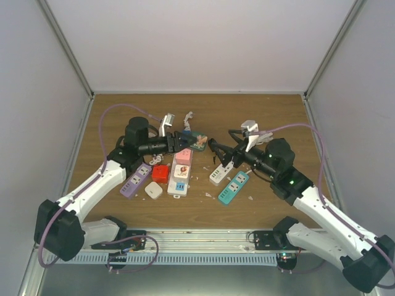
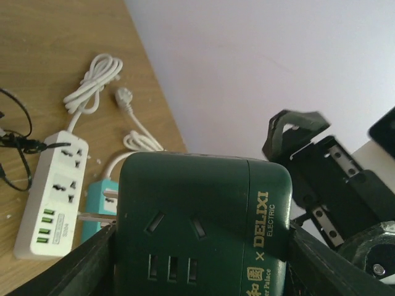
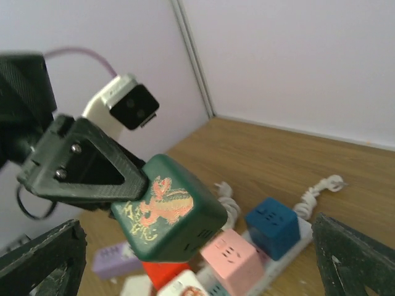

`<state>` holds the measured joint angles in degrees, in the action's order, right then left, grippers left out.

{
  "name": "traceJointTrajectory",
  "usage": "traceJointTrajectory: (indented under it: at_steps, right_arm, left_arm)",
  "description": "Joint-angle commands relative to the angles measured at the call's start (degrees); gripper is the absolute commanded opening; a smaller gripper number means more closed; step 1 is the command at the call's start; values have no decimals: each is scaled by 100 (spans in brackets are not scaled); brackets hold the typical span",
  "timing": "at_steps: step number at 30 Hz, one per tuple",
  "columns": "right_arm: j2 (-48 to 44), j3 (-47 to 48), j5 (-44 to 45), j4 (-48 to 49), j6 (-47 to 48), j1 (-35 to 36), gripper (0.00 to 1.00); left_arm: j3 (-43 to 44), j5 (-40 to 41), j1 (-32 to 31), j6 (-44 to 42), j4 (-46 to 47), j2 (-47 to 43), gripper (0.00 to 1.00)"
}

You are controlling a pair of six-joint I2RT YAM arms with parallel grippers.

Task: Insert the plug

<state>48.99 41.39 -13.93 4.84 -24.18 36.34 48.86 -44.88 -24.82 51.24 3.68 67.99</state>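
The plug (image 2: 203,222) is a dark green cube adaptor with gold lettering, and two metal prongs stick out of its left side. My left gripper (image 2: 200,268) is shut on it and holds it above the table. In the top view the plug (image 1: 197,142) hangs over the far end of a white power strip (image 1: 179,185). From the right wrist the plug (image 3: 170,213) shows a pink dragon print, with a left finger (image 3: 80,163) clamped on it. My right gripper (image 3: 197,246) stands wide open just short of it, holding nothing, and sits right of the plug (image 1: 220,155) in the top view.
A pink cube (image 3: 231,259) and a blue cube (image 3: 273,225) sit on the white strip. A red cube (image 1: 160,173), a small white cube (image 1: 153,190), a purple strip (image 1: 136,180), another white strip (image 1: 219,172) and a teal strip (image 1: 233,187) lie around. White cords (image 2: 92,86) lie coiled farther back.
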Motion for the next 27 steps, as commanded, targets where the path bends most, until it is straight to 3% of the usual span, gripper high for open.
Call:
traceJointTrajectory:
  at_steps: [1,8,17,21,27]
  right_arm:
    - [236,393,-91,-960,2153,51,98]
    - [665,656,-60,-1279,3812,866,99]
    - [1617,975,985,-1363,4072,1206,98]
    - [1873,1065,1180,-1369,4145,1209,92]
    - [2053,1173,845,-1406,4158,1209,74]
  left_arm:
    - [339,-564,13,-1086,-774,232,48]
    - [478,-898,-5,-1395,-1191,586,47]
    - [494,-988,-46,-1630,-1418,619,48]
    - [504,-978,-43,-1731,-1527,627,48]
    - [484,-983,-42,-1731,-1534,628,48]
